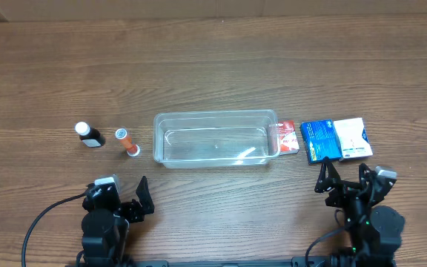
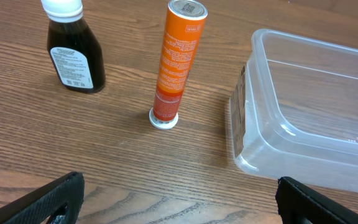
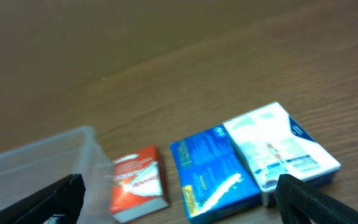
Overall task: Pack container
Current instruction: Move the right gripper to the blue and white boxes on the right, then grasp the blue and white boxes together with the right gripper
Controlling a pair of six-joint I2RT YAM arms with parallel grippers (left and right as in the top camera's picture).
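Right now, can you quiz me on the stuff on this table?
1. True or false: the container has things packed inside it.
2. The orange tube is: A) lying flat, B) standing upright, C) inside the container.
3. How many small boxes lie at the container's right end?

Key: 1) false, 2) B, 3) three
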